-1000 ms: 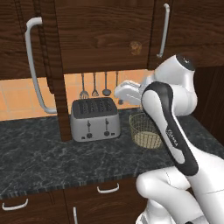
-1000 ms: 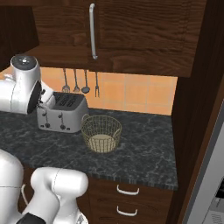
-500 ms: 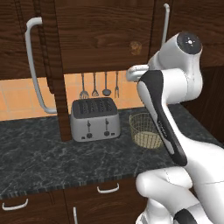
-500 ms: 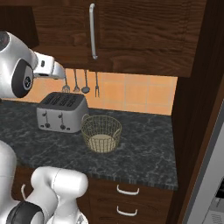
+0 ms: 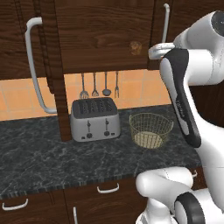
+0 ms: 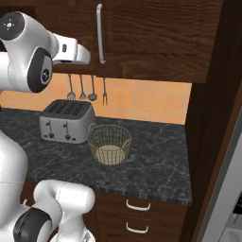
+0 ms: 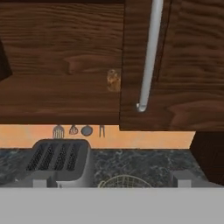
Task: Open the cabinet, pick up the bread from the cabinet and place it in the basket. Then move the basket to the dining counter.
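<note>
The cabinet fills the upper half of the left base view: dark brown wood with visible grain. Its left door stands swung out toward the camera, edge-on, at the left of the frame, carrying a long curved silver handle. The right door is closed, and its silver handle runs vertically at upper centre of the right base view.

The black marbled counter spans the lower half of the left base view. A silver four-slot toaster stands on it at centre frame, against the orange tiled wall.

The basket sits on the same counter, just right of the toaster and apart from it. It is round, bowl-shaped, golden-tan wire mesh with a pale bottom.

The gripper is raised to cabinet height at the upper right of the left base view, pointing at the cabinet front. Its jaws stand fully apart and hold nothing.

The bread appears in the hand view as a small tan-brown lump at upper centre, inside the cabinet opening just left of the closed door's edge. Finer detail is not discernible.
</note>
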